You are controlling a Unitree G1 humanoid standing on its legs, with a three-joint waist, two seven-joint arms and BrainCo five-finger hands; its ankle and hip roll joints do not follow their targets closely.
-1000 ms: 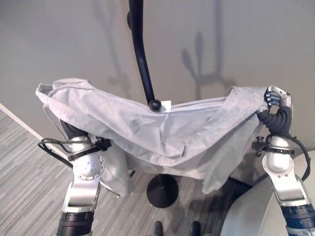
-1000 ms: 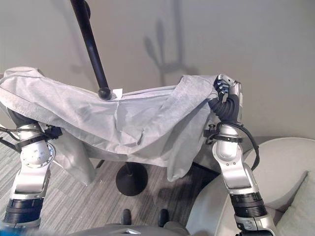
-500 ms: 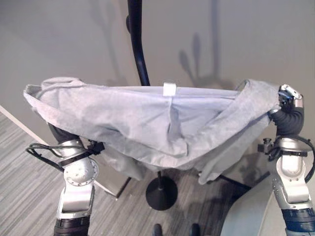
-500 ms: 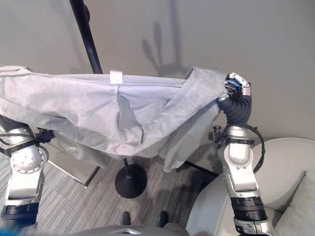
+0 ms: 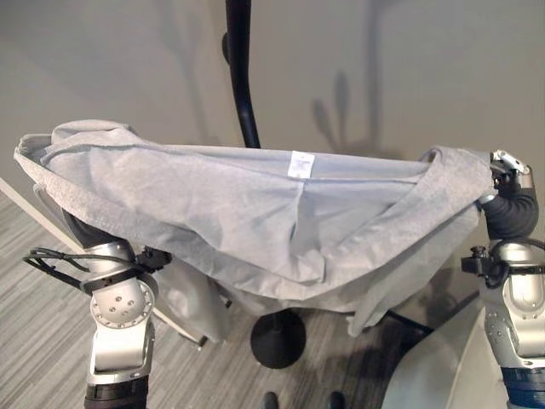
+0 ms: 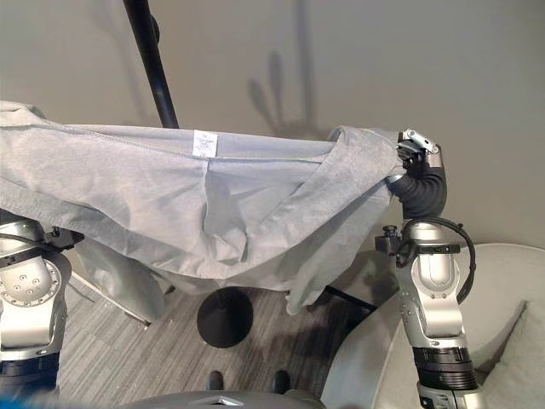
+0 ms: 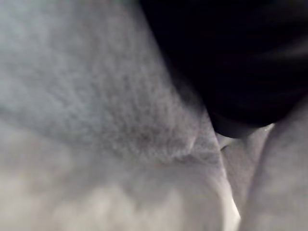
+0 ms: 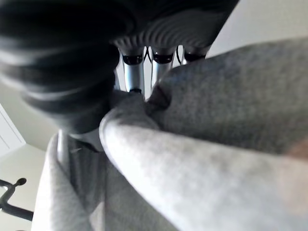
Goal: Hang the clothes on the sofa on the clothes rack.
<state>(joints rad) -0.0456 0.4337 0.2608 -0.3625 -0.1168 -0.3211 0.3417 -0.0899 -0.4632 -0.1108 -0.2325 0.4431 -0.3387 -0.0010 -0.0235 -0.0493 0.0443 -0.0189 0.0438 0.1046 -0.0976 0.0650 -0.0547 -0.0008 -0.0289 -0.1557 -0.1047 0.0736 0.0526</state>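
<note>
Left eye view: a grey garment [image 5: 255,213] is stretched wide between the two raised arms, held up in the air in front of the black clothes rack [image 5: 241,77]. Its neckline runs along the top edge, with a small white label [image 5: 301,164] at the middle, and the cloth sags in loose folds below it. The rack's pole rises behind the garment, just to the left of the label, and its round black base [image 5: 278,338] stands on the striped grey floor [image 5: 43,315] under the hanging hem. The garment does not hang on the rack; the pole passes behind the upper edge, and whether the two touch cannot be told.

The right hand [image 6: 417,152] is at the garment's right corner. In the right wrist view its silver fingers [image 8: 132,72] curl into a bunched fold of the grey cloth, so it grips the garment.

The left end of the garment is draped over the left arm and covers the left hand; the left wrist view shows grey cloth pressed close against the dark ribbed cover [image 7: 231,62], and I cannot tell how that hand's fingers are set.

A pale grey sofa [image 6: 485,298] curves in at the lower right, below the right arm, with a lighter cushion [image 6: 519,358] at its edge. A plain grey wall [image 5: 409,68] stands behind the rack.
</note>
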